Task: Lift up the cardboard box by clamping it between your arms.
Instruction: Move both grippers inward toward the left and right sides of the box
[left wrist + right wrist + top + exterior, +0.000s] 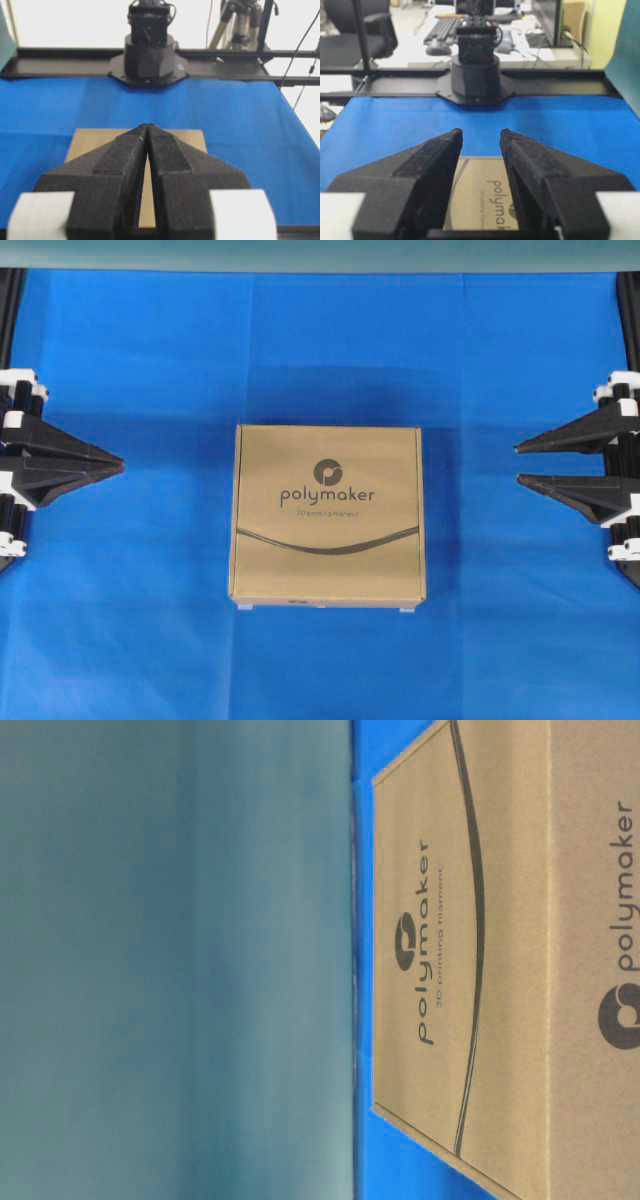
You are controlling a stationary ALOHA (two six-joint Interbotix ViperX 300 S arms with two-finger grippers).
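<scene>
The cardboard box [328,515] lies flat in the middle of the blue cloth, tan with a dark "polymaker" logo and a curved line on its top. In the table-level view the box [460,970] fills the right side. My left gripper [122,468] is at the left edge, well apart from the box, its fingertips touching and nothing between them. In the left wrist view my left gripper [148,126] points at the box [190,139]. My right gripper [518,463] is at the right edge, also apart from the box, with a gap between its fingers. The box [480,195] shows through my right gripper [481,134].
Blue cloth [140,620] covers the table around the box. The opposite arm's base [149,55] stands on a black rail at the far side, as does the other base [475,70]. A teal backdrop [170,960] rises behind the table. A tripod [240,20] stands beyond.
</scene>
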